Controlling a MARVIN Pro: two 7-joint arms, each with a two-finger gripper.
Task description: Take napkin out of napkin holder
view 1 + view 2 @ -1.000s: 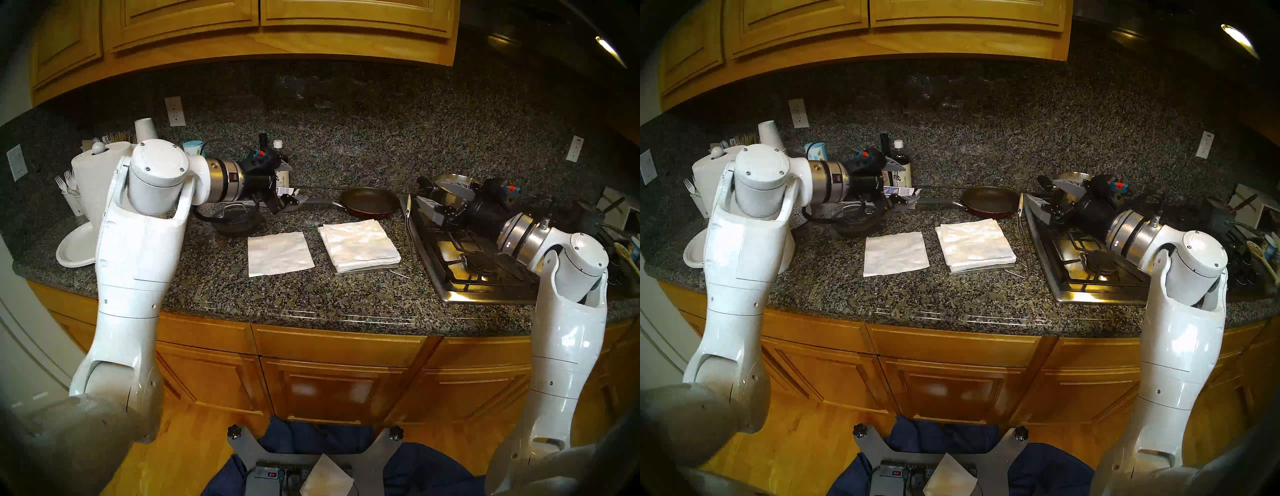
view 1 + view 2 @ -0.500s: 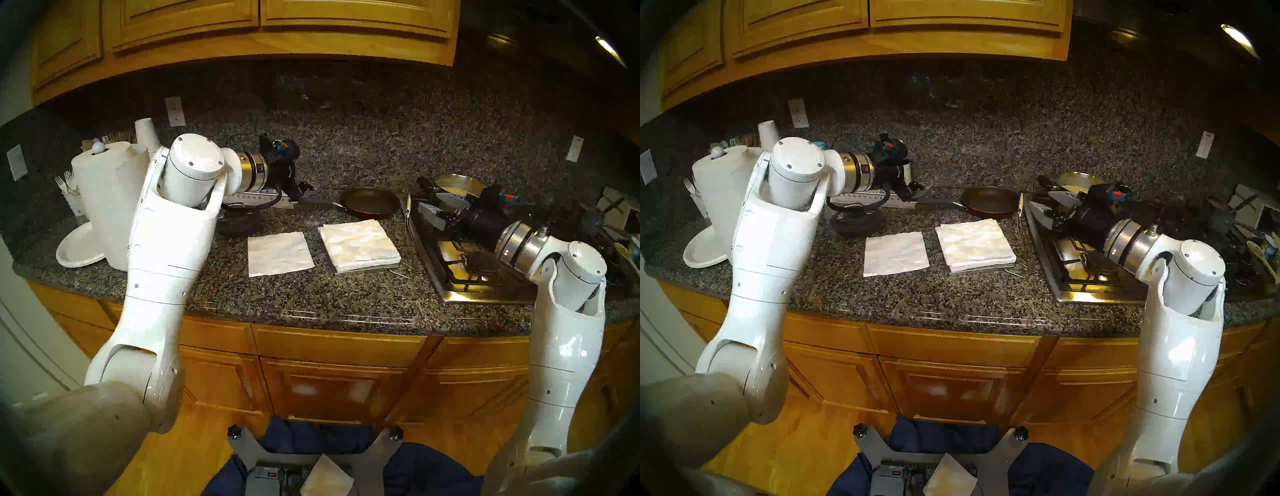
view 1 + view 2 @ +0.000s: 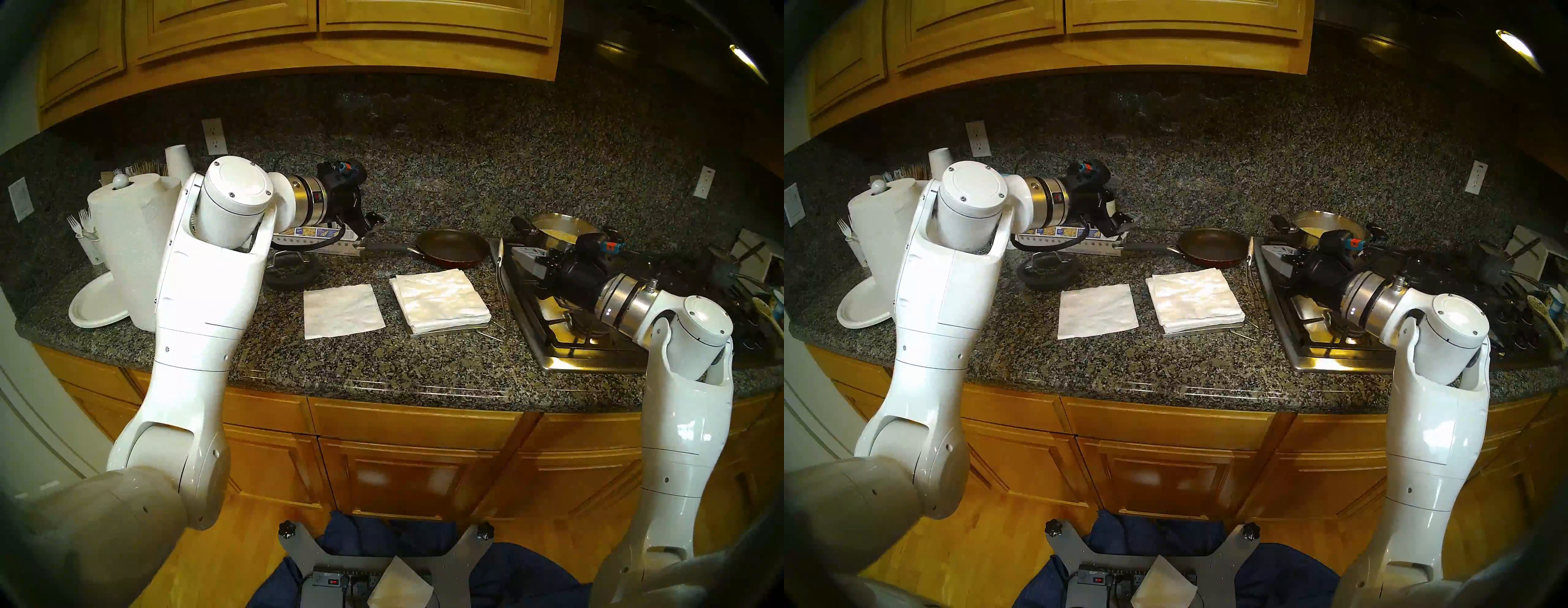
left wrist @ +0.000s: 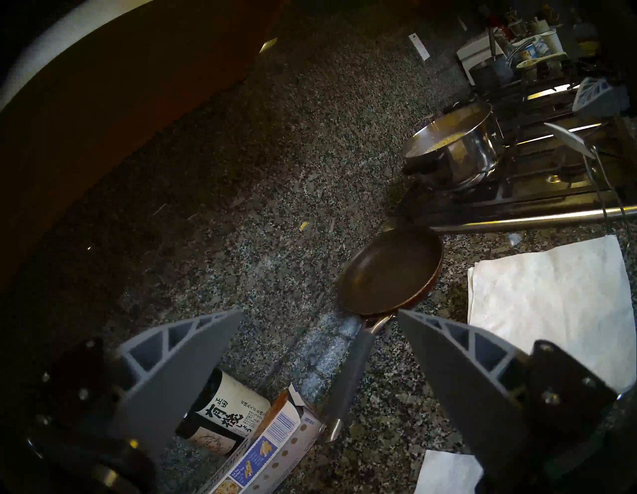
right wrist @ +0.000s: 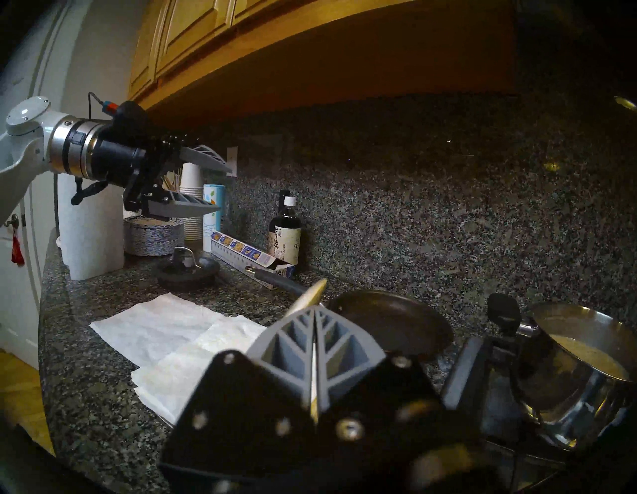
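Right gripper [image 5: 314, 339]: newly clenched, empty. Left gripper [image 4: 320, 317]: spread, empty. Napkin [image 3: 343, 311]: already outside napkin holder [image 3: 449, 331], mid-counter [image 3: 382, 365].

The worktop [image 3: 382, 365] is being viewed from above by both head cameras, nearly identically. The frying pan [image 4: 389, 272] is being framed closely by the left wrist camera and shared with the right wrist camera.

Open counter at the front, clutter along the back

Bare counter [image 3: 382, 365] lay clear in front of the napkin [image 3: 343, 311] and the stack [image 3: 439, 300]; behind them stood the frying pan [image 3: 452, 247], a long box [image 3: 312, 240] and a bottle [image 5: 284, 234], with the stove [image 3: 585, 335] just right of the stack.
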